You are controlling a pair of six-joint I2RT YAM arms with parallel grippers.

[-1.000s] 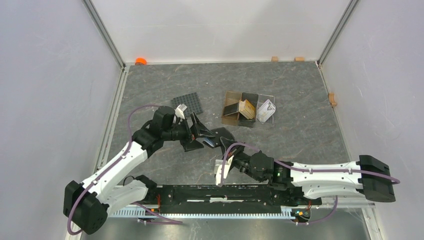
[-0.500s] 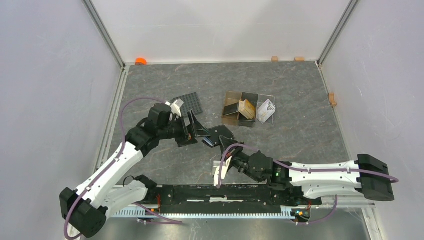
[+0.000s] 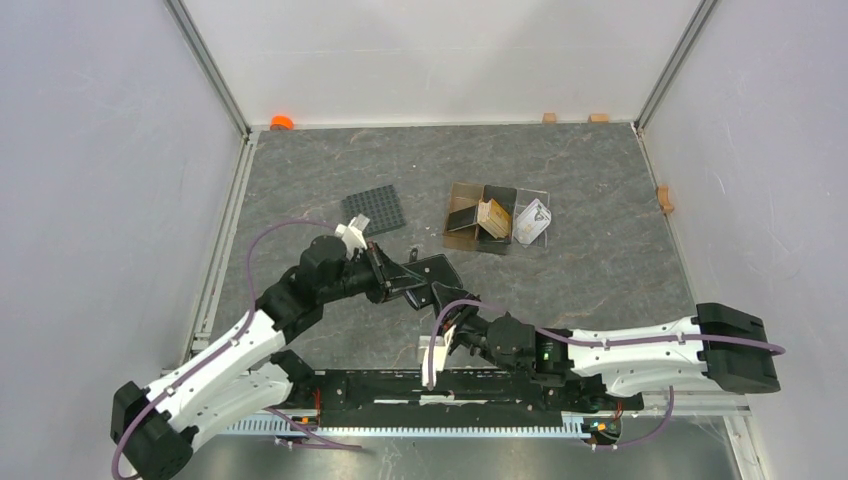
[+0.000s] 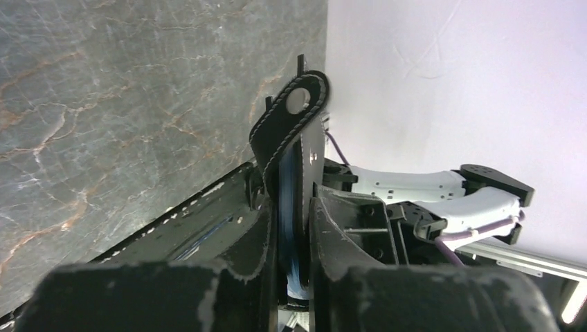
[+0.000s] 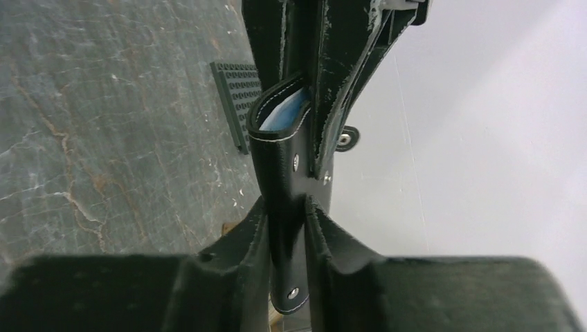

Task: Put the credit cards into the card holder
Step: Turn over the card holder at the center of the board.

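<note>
Clamping the card holder (image 3: pixel 432 272) narrowly in left end effector (image 3: pixel 397 281), right end effector (image 3: pixel 452 322) opening around it; leaving credit cards (image 3: pixel 493 214) in the far box (image 3: pixel 461 216); apparently inserting 0 yet.

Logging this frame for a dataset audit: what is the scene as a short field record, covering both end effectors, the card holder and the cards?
card holder: gripped by left end effector, blue lining showing
left end effector: shut on card holder, below strap tab
right end effector: opening around card holder
credit cards: in brown box, none held
</note>
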